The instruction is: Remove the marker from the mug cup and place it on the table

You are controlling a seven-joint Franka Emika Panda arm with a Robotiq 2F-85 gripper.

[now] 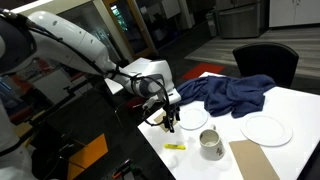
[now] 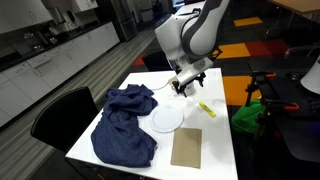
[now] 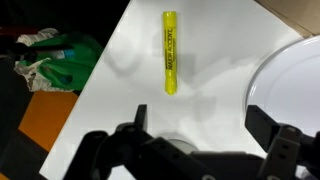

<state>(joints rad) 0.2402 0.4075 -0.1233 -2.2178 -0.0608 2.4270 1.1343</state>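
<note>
The yellow-green marker [image 3: 170,52] lies flat on the white table [image 3: 215,90], near its edge; it also shows in both exterior views [image 1: 175,147] [image 2: 206,108]. The small pale mug cup [image 1: 211,145] stands upright next to it, with nothing sticking out of it. My gripper [image 3: 200,125] is open and empty, hovering above the table a little way back from the marker, as both exterior views [image 1: 170,122] [image 2: 187,85] show. In the wrist view the mug cannot be made out clearly.
Two round white plates [image 1: 266,129] [image 1: 193,118] sit on the table, one right beside the gripper [image 2: 166,118]. A crumpled blue cloth [image 1: 228,93] covers the far part. A brown mat [image 1: 252,158] lies near the mug. Green stuff [image 3: 50,60] lies on the floor past the edge.
</note>
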